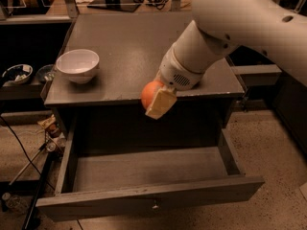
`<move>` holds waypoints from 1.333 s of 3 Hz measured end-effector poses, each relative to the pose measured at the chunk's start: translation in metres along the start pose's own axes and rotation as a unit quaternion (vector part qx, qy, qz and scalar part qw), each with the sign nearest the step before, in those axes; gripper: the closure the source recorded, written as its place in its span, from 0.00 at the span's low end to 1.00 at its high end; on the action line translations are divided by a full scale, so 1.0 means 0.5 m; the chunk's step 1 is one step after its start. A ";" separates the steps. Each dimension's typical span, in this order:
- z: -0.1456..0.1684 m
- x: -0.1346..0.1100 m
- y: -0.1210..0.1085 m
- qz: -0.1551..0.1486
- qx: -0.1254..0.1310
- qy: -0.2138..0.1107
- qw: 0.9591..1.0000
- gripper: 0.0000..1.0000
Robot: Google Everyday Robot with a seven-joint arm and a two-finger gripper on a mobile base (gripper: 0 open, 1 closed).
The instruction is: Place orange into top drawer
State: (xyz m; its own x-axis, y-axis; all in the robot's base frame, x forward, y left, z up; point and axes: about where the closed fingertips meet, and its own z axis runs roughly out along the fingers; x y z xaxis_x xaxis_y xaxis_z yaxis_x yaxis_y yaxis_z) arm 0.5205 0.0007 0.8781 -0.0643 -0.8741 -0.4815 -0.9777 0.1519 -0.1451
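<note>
Here's the white arm point(225, 28), reaching in from the upper right across the grey counter point(124, 37). The gripper point(154, 102) hangs right at the counter's front edge, a little right of the middle. It's clamped on the orange point(148, 93). One cream-coloured finger point(161, 104) lies flat across the near side of the fruit, and the other finger is hidden behind it. The orange sits up off the surface, level with the front edge and poking out just past it.

Directly beneath is the top drawer point(148, 199), pulled well out. Its flat front panel faces us, with the small metal knob point(154, 206) in the centre. The drawer floor shows plain grey wood, and the orange is above the drawer's back portion, clear of the floor.

Over near the counter's front-left corner sits a white bowl point(77, 65), upright and well apart from the gripper.

Off the counter's left edge there's a dark side shelf point(19, 87) holding a small dish of odds and ends point(16, 74). A black cable point(19, 150) trails down across the speckled floor point(273, 147).
</note>
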 end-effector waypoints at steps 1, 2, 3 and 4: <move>0.029 0.018 0.033 0.018 -0.023 0.002 1.000 1.00; 0.030 0.018 0.034 0.018 -0.024 0.003 1.000 1.00; 0.061 0.035 0.041 0.036 -0.027 -0.004 0.999 1.00; 0.115 0.056 0.073 0.067 -0.032 -0.027 0.997 1.00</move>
State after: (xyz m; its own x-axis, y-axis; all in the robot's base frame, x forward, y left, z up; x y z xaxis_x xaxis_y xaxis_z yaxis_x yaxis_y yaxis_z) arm 0.4942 0.0081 0.8097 -0.1852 -0.8213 -0.5396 -0.9721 0.2336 -0.0220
